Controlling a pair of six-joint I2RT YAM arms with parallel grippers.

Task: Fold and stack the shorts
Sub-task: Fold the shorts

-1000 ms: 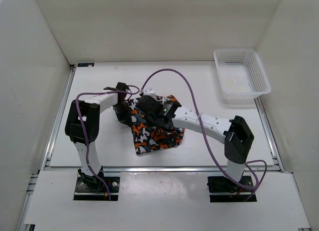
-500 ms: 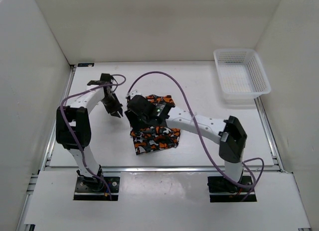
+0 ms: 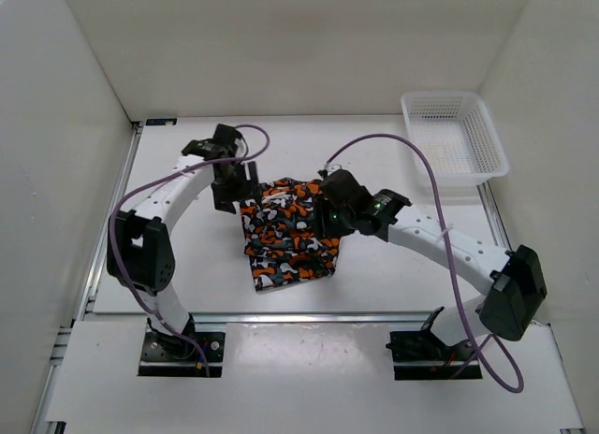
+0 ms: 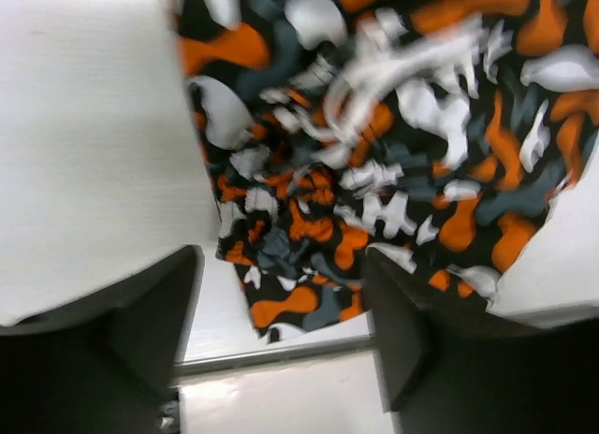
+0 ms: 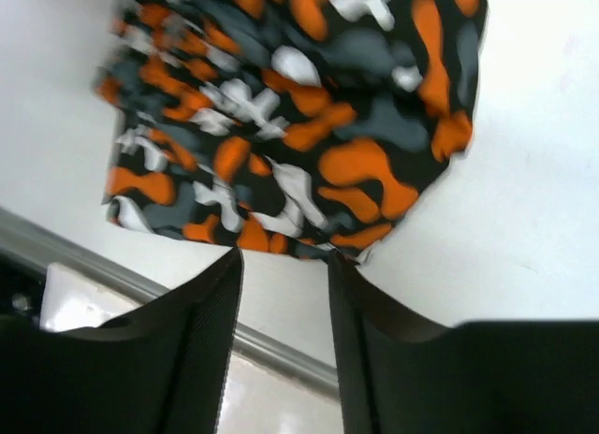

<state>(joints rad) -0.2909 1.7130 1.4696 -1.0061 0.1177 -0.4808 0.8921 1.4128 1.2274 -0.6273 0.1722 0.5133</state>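
The shorts point(image 3: 288, 238), in an orange, black, grey and white blotch print, lie folded into a compact rectangle in the middle of the table. My left gripper point(image 3: 230, 198) hovers at their upper left corner. In the left wrist view it point(image 4: 281, 331) is open wide with nothing between its fingers, and the shorts point(image 4: 393, 172) with their white drawstring point(image 4: 398, 65) lie below. My right gripper point(image 3: 326, 223) hangs over the shorts' right edge. The right wrist view shows it point(image 5: 283, 258) open and empty above the fabric's edge point(image 5: 309, 144).
A white plastic basket point(image 3: 454, 146) stands at the back right corner. White walls close in the table point(image 3: 187, 256) on three sides. A metal rail point(image 3: 299, 315) runs along the near edge, just in front of the shorts.
Both grippers opened and let go of the shorts. The left swung out to the left and came back to the upper left corner. The right arm drew back to the right, uncovering the folded fabric.
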